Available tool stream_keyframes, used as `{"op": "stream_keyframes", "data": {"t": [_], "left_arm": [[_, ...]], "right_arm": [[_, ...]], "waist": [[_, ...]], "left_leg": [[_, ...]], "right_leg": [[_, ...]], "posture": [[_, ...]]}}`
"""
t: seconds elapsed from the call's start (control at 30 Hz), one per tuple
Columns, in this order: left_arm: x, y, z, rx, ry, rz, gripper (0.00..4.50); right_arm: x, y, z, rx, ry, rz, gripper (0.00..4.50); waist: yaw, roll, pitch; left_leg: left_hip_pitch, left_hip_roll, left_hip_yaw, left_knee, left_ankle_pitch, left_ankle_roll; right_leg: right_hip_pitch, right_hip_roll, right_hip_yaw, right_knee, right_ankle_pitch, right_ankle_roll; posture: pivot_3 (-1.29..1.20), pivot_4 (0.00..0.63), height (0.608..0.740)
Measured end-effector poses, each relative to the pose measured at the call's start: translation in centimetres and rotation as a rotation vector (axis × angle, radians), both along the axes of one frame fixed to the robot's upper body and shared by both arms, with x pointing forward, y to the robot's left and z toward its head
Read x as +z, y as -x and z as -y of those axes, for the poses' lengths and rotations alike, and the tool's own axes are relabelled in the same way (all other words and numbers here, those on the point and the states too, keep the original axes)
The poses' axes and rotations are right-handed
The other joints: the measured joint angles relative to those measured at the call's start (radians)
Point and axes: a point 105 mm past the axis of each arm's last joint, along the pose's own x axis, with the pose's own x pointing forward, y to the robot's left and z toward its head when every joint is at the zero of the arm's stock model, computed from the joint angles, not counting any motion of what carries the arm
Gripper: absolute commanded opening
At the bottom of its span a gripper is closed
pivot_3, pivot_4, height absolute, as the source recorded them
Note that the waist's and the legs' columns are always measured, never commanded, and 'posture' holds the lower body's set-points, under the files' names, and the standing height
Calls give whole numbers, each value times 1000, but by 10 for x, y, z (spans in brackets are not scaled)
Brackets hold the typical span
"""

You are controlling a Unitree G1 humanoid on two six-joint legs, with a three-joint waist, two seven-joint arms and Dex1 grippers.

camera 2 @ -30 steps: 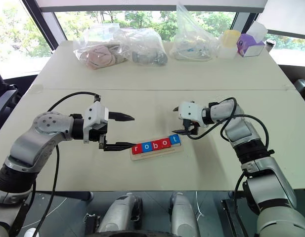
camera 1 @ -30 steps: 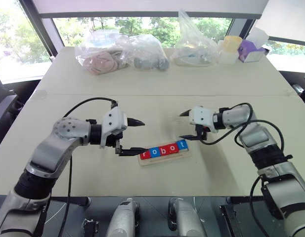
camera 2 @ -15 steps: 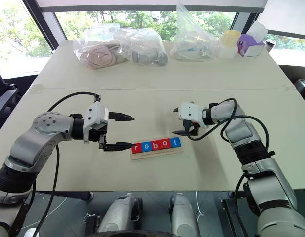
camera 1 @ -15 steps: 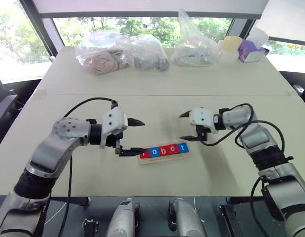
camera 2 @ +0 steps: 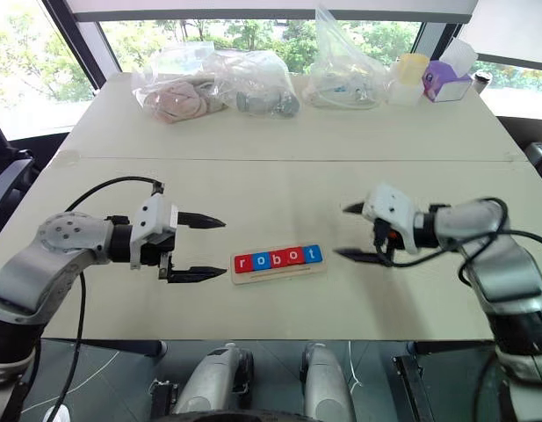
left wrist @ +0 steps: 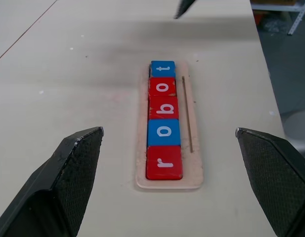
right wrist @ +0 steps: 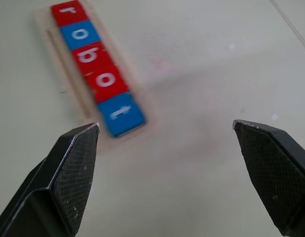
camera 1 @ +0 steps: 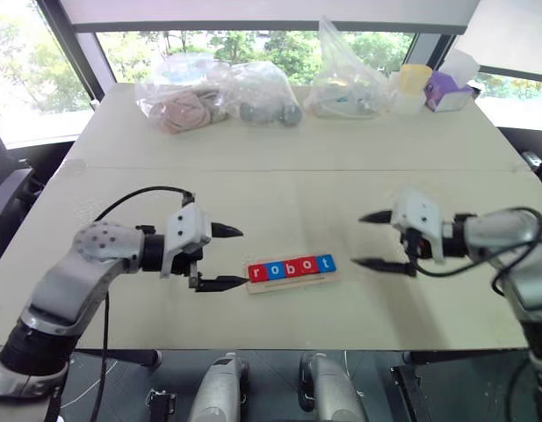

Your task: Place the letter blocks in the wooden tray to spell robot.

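Observation:
The wooden tray (camera 1: 293, 280) lies near the table's front edge. Its letter blocks (camera 1: 290, 267) stand in one row reading r, o, b, o, t, coloured red, blue, red, red, blue. In the left wrist view the red r block (left wrist: 164, 162) is nearest and the blue t block (left wrist: 163, 68) farthest. My left gripper (camera 1: 244, 257) hovers open just off the tray's r end, empty. On the other side my right gripper (camera 1: 357, 238) is open and empty, a short way right of the t end. Neither gripper touches the tray.
Several clear plastic bags (camera 1: 213, 97) with items lie along the table's far edge. A yellow cup (camera 1: 412, 77) and a purple box (camera 1: 447, 90) stand at the far right corner. A seam (camera 1: 279, 170) crosses the table behind the grippers.
My right gripper drew back to the right, away from the t end of the row, and rolled. The left gripper slid slightly left. The row's right end swung a little nearer early on.

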Motion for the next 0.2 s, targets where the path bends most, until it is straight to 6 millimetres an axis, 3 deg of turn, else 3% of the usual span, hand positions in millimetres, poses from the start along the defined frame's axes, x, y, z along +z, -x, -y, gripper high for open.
{"op": "stream_keyframes", "data": {"t": [0.1,0.2], "left_arm": [[4,3,-4,12,9,-8,4500],[2,6,-7,13,-3,-28,4500]], "right_arm": [[2,22,1,-15,2,-46,4445],[3,30,-2,-31,-9,-62,4445]], "waist": [[-1,0,0],[-1,0,0]], "left_leg": [[1,1,0,0,0,0],[1,2,1,0,0,0]], "right_leg": [[0,0,0,0,0,0],[-1,0,0,0,0,0]], "posture": [[0,150,740],[0,150,740]]}}
